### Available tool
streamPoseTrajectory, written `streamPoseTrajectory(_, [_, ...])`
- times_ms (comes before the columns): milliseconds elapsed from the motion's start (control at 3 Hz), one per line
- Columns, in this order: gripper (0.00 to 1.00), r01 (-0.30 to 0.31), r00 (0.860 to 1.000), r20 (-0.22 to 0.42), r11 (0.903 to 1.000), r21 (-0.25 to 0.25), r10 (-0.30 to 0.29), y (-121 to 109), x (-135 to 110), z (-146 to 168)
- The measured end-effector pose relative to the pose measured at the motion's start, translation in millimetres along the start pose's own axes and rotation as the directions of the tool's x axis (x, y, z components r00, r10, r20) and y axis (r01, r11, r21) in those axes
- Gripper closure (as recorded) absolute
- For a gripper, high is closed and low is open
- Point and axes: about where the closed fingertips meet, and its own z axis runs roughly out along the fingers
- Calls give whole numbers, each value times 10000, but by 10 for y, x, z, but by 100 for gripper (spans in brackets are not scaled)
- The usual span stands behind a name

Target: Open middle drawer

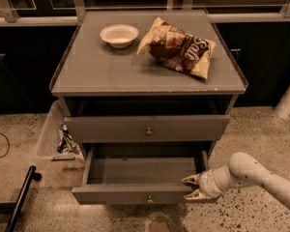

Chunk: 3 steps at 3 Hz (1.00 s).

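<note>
Grey middle drawer (135, 173) open; pincer (191, 188) hides its front right corner.

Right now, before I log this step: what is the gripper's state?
Gripper: closed on the right front corner of the pulled-out middle drawer.

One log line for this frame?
grey flat-fronted middle drawer, round metal knob: pulled out | gripper: closed on drawer's front corner | grey countertop: white round bowl, brown chip bag
</note>
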Motion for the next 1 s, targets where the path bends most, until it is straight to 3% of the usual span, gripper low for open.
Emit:
streamPoseTrajectory(333, [100,0,10000,0,10000,0,0,1,-1,0])
streamPoseTrajectory(1000, [57,2,10000,5,10000,-1,-2,1,-1,-1])
